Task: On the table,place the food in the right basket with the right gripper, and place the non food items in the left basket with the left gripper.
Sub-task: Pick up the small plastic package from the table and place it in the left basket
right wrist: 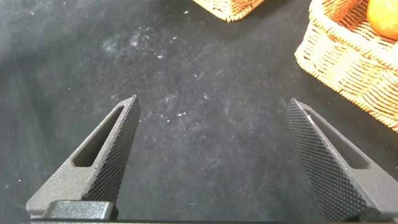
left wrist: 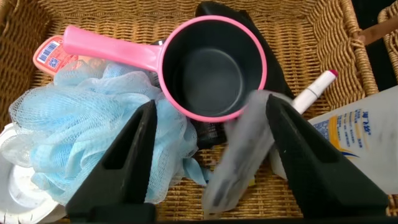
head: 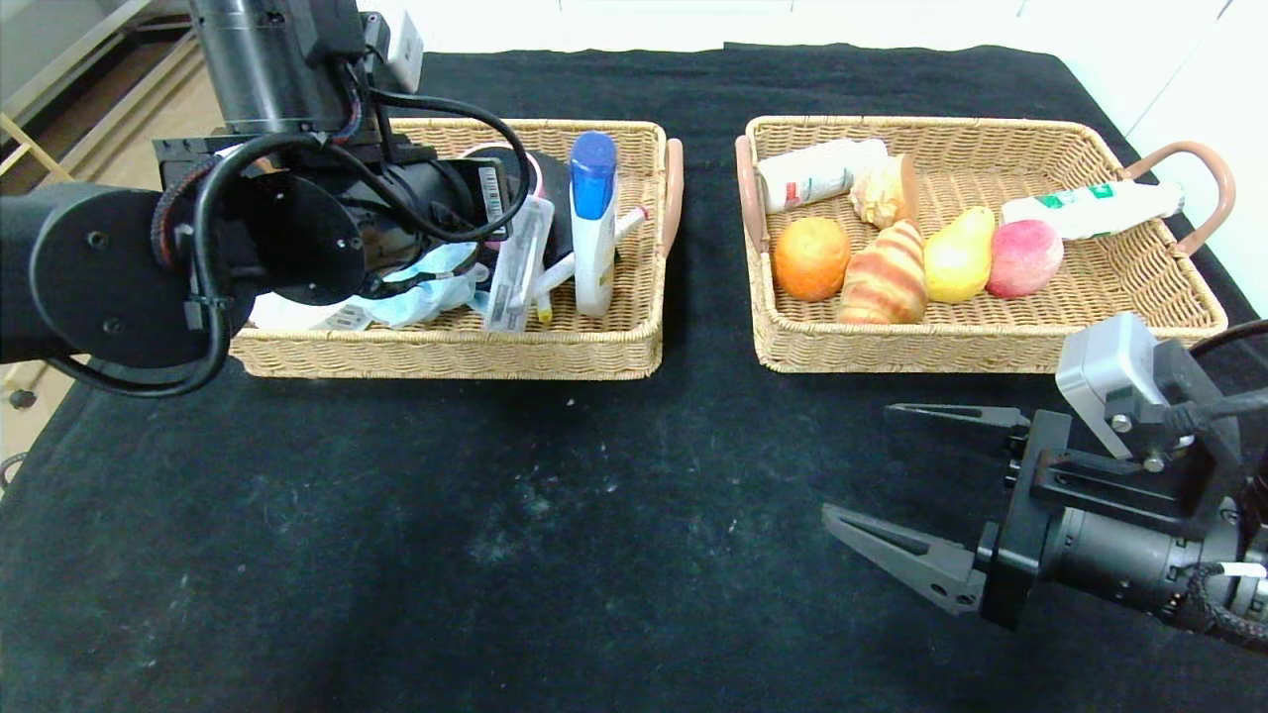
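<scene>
My left gripper (left wrist: 210,102) hangs open over the left basket (head: 456,347). A clear flat packet (left wrist: 239,155) shows blurred and loose between its fingers, close to one finger (left wrist: 311,155); in the head view the packet (head: 515,262) leans among the basket's contents. Under it lie a pink-rimmed ladle (left wrist: 211,68), a blue bath puff (left wrist: 81,124), a marker (left wrist: 314,92) and a white bottle with a blue cap (head: 594,223). The right basket (head: 991,347) holds an orange (head: 810,257), a striped bread roll (head: 885,275), a pear (head: 959,257), a peach (head: 1025,257) and two white bottles. My right gripper (head: 858,459) stands open and empty over the black cloth in front of that basket.
The black tablecloth (head: 495,515) covers the table, with pale scuffs at its middle. The right basket's corner (right wrist: 348,62) lies just ahead of the right gripper (right wrist: 212,101). A wooden shelf (head: 59,109) stands beyond the table's left edge.
</scene>
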